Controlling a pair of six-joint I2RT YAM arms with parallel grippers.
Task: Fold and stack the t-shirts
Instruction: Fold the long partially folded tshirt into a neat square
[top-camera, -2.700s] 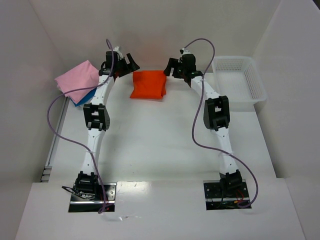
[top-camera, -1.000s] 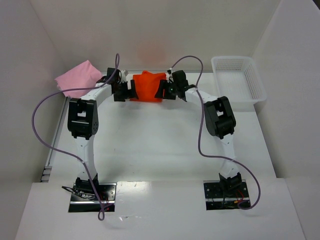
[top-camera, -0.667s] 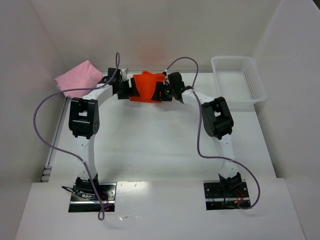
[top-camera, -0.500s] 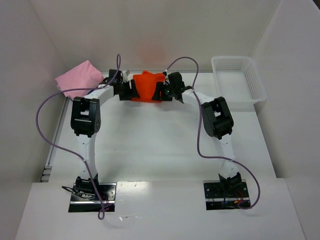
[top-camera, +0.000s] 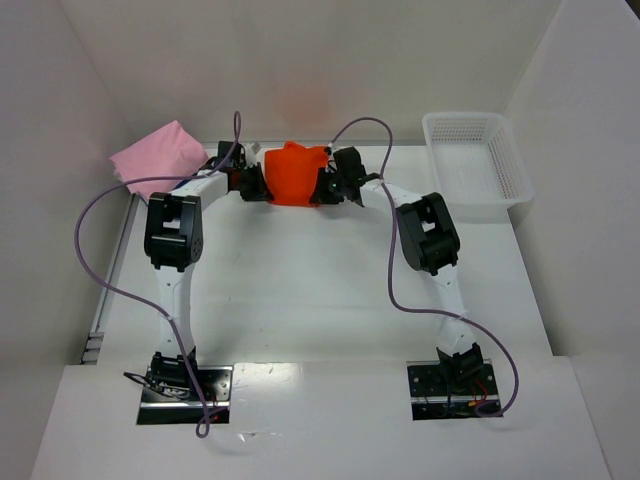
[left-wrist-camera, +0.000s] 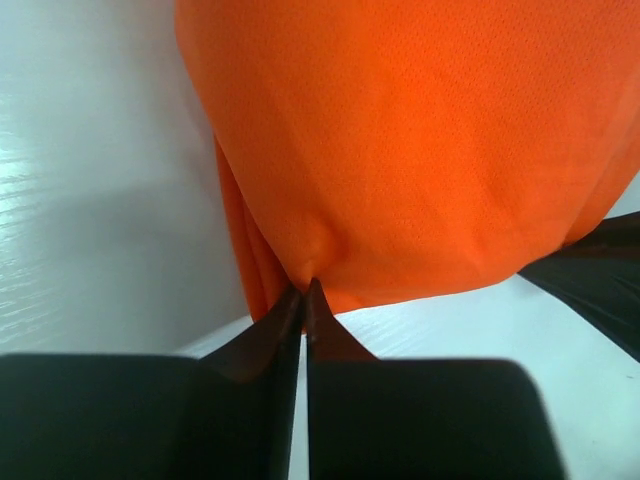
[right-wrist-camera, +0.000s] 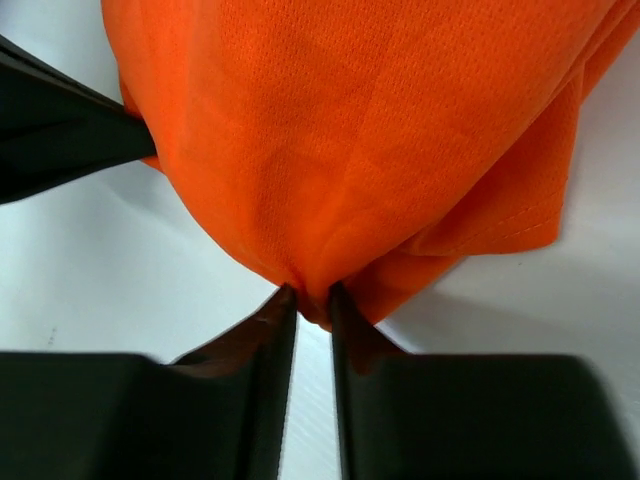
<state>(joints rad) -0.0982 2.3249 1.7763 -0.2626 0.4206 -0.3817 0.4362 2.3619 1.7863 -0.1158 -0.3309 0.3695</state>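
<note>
One bunched, puckered orange t-shirt (top-camera: 293, 172).

You had bare table (top-camera: 300, 290) on the near side of the orange shirt (top-camera: 293, 172). The pink shirt (top-camera: 155, 155) blocked the far left corner and the basket (top-camera: 480, 208) the far right, with the back wall (top-camera: 300, 60) just behind.

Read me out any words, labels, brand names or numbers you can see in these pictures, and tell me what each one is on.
None: no text can be read in any view.
The orange t-shirt is plain mesh cloth in both wrist views, with no print or tag showing.
The pink t-shirt shows no print.
The white basket shows no label.
</note>
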